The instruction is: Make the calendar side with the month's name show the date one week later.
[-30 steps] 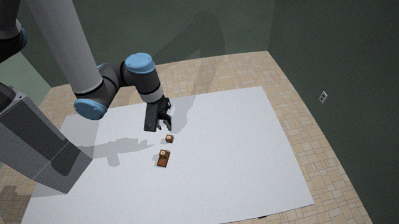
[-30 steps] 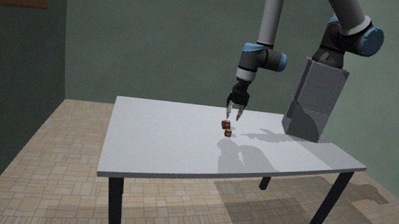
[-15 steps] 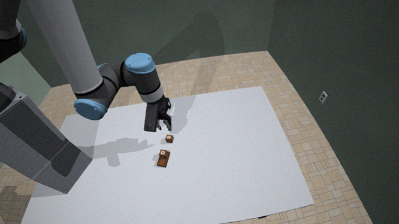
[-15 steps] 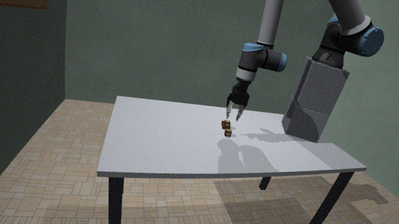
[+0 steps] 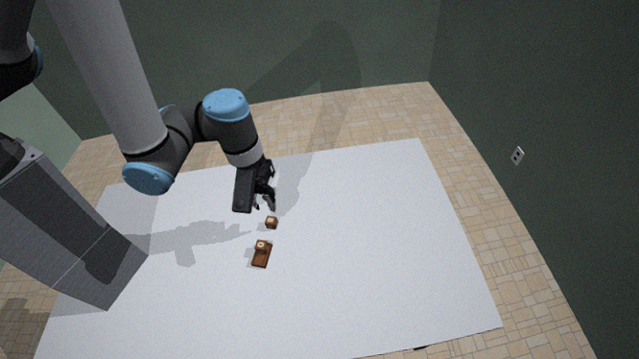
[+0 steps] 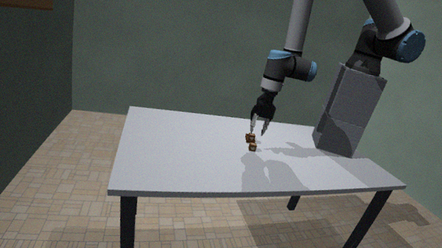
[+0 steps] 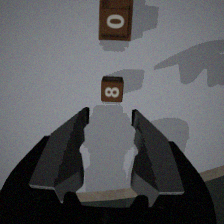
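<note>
The wrist view's top edge cuts off the tray [image 7: 129, 22].

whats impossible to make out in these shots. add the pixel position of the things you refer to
- Month name on the tray [image 5: 259, 264]: too small in the top and exterior views; the wrist view's upper edge cuts the tray off.
- Digits on the loose cube [image 5: 271, 221] [image 6: 252, 147] [image 7: 112, 92] beyond the 8 on top: side faces too small or dark in the top and exterior views, undersides against the table.
- Underside of the cube in the tray [image 5: 261, 245] [image 6: 251, 137] [image 7: 115, 21]: hidden by the tray in every view.
</note>
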`<state>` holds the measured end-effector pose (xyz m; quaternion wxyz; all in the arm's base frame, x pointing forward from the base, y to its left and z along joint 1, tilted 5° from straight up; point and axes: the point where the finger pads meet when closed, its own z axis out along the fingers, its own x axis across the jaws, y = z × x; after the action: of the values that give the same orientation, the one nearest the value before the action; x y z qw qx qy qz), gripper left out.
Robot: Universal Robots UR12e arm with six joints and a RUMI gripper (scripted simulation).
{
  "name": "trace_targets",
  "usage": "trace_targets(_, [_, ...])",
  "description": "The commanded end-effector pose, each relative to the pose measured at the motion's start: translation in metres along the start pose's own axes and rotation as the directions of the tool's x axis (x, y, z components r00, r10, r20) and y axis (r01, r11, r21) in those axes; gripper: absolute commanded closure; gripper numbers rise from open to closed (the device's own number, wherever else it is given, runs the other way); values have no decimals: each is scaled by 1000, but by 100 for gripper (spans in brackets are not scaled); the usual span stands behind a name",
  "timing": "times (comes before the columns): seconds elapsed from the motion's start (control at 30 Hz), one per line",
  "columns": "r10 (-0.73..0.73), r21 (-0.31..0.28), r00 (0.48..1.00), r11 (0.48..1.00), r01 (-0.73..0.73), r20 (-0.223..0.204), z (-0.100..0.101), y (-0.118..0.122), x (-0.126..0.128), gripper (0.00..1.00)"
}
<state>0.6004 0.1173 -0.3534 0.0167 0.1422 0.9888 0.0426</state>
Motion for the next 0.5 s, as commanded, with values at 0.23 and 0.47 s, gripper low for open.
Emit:
trace_targets(0.23, [-2,0,1000,1000,2,3,17,2,-1,71])
trace_targets(0.47, [-2,0,1000,1000,2,3,27,2,-1,71])
